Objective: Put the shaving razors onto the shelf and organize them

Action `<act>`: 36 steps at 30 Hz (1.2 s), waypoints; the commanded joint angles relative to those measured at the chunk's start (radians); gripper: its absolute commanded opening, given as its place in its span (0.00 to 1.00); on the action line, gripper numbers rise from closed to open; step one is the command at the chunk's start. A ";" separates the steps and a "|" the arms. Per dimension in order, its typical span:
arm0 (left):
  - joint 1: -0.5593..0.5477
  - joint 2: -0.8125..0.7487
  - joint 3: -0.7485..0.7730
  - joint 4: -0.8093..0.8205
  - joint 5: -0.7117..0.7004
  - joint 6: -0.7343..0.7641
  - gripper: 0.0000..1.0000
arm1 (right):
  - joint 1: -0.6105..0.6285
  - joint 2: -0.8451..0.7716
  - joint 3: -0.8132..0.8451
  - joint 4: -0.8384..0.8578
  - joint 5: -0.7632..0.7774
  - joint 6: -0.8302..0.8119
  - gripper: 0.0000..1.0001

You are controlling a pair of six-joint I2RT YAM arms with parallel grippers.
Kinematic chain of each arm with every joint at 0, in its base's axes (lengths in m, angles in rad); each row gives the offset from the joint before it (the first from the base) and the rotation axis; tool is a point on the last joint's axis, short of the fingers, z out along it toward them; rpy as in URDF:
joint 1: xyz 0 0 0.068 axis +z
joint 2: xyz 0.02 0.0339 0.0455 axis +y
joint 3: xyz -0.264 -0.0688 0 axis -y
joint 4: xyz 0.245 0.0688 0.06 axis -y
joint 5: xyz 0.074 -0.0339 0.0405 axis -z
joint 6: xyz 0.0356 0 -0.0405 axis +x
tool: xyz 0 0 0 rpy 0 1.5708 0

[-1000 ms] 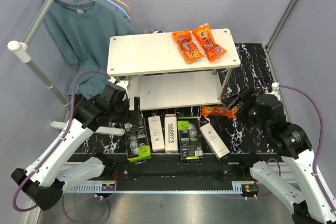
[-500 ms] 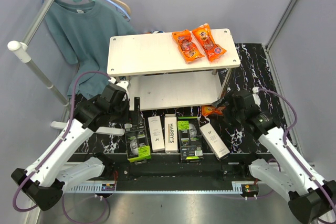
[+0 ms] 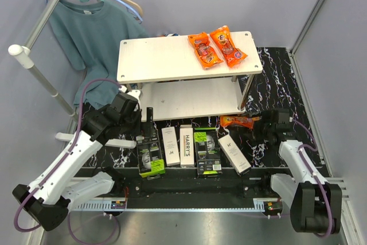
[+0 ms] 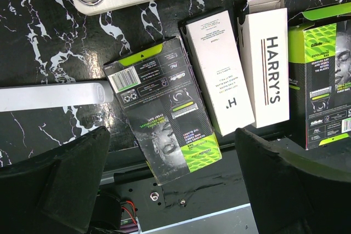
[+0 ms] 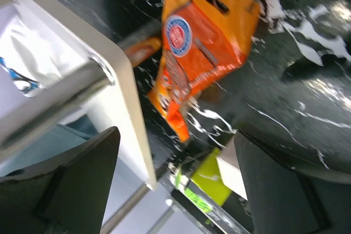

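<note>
Five shaving razors lie in a row on the black marble table in front of the shelf (image 3: pixel 160 61): a black-and-green box (image 3: pixel 150 156), two slim white boxes (image 3: pixel 170 146) (image 3: pixel 187 146), a second black-and-green box (image 3: pixel 207 151) and a third white one (image 3: pixel 234 153). My left gripper (image 3: pixel 147 121) hovers open above the leftmost black box (image 4: pixel 164 127), beside the white "H" box (image 4: pixel 219 72) and the "HARRY'S" box (image 4: pixel 269 67). Low on the right, my right gripper (image 3: pixel 262 125) is open and empty, facing an orange packet (image 5: pixel 203 42).
Two orange snack packets (image 3: pixel 205 50) (image 3: pixel 228 46) lie on the shelf's top board, a third (image 3: pixel 238 121) on the table by the shelf's right front leg (image 3: pixel 243 97). A teal T-shirt (image 3: pixel 94 32) hangs on a rack at the back left.
The right arm has dropped low beside the orange packet on the table. The left arm and the boxes have not moved.
</note>
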 commanded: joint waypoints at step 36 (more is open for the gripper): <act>-0.001 -0.039 0.012 0.012 -0.001 0.011 0.99 | -0.193 0.410 -0.129 0.452 -0.197 -0.017 0.11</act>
